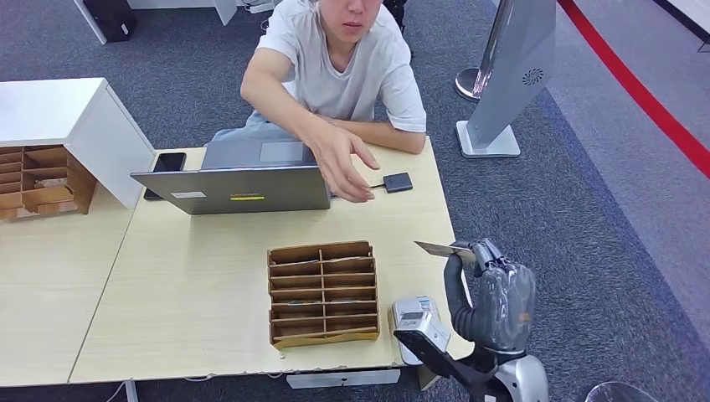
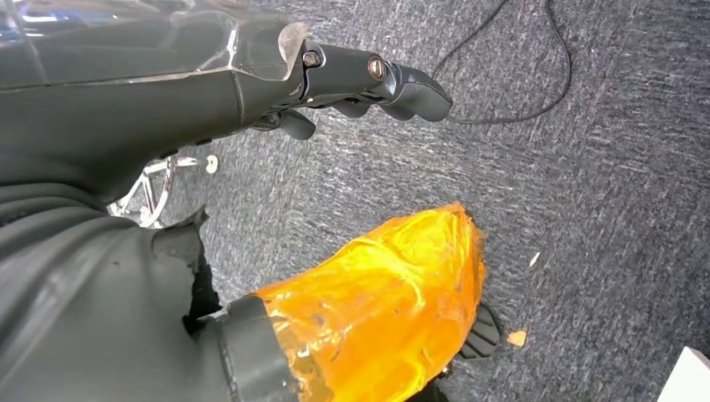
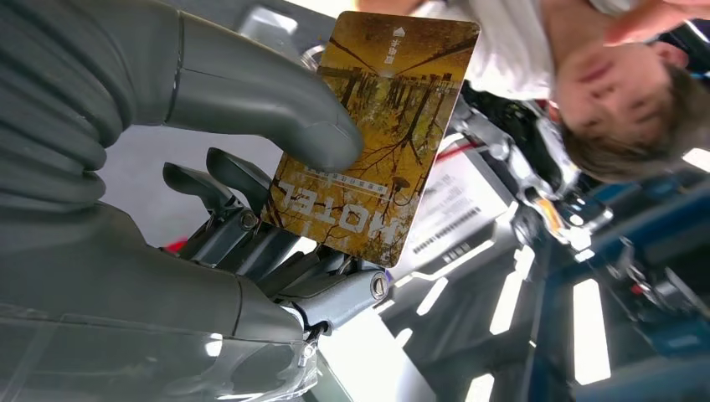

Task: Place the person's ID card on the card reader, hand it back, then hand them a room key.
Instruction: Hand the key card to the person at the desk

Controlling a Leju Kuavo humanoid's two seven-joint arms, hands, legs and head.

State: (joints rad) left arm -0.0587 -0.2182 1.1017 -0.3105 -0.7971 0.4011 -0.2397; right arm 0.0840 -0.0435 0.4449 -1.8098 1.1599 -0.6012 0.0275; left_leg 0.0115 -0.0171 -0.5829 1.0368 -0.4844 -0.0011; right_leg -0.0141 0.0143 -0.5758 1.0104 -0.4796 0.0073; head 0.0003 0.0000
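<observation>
Room key: a yellow-brown card printed with bare trees and the word MOTEL, pinched in the right hand between the thick grey thumb on its printed face and the darker fingers behind it. In the head view the key lies roughly flat, raised above the right edge of the table, with its free end pointing toward the middle of the table.

Left hand: hangs over grey carpet with nothing in it; the dark fingers are slightly curled, and whether they are spread or pressed together cannot be told. A thin black cable lies on the carpet beyond them.

Card reader: a small dark square device on the far right part of the table, with a short cable running toward the laptop. No card lies on it.

Person: seated at the far side of the table in a light T-shirt, one forearm resting on the table. The person's other hand reaches out with fingers apart, just beside the card reader.

A brown slotted card rack stands on the near part of the table, beside the right hand. A black phone lies to the left of the laptop. A second slotted rack stands at the left, under a white cabinet.
</observation>
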